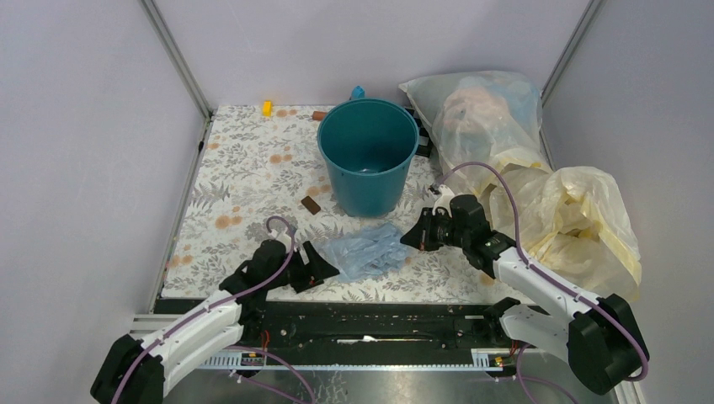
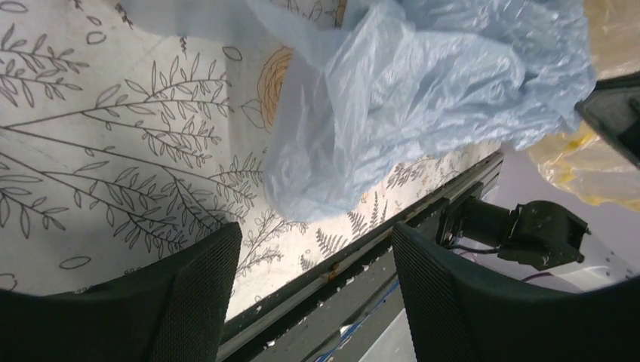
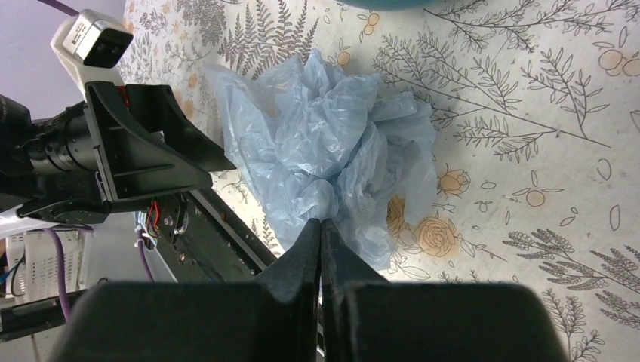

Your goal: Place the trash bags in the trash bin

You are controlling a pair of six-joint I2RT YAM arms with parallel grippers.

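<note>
The trash bag [image 1: 368,251], thin crinkly light-blue plastic, lies crumpled on the flowered table near its front edge. It also shows in the left wrist view [image 2: 400,98] and the right wrist view [image 3: 324,143]. The teal trash bin [image 1: 368,156] stands upright behind it. My left gripper [image 1: 327,271] is open just left of the bag, its jaws [image 2: 313,234] wide apart with nothing between them, over the table's front edge. My right gripper [image 1: 407,239] is shut at the bag's right edge, and its tips [image 3: 321,221] meet on a fold of the plastic.
A large stuffed whitish bag [image 1: 484,114] and a bulky pale-yellow bag [image 1: 572,215] fill the right side. A small brown block [image 1: 311,204] lies left of the bin; a yellow block [image 1: 267,108] sits at the back. The black front rail [image 1: 370,316] runs below the bag.
</note>
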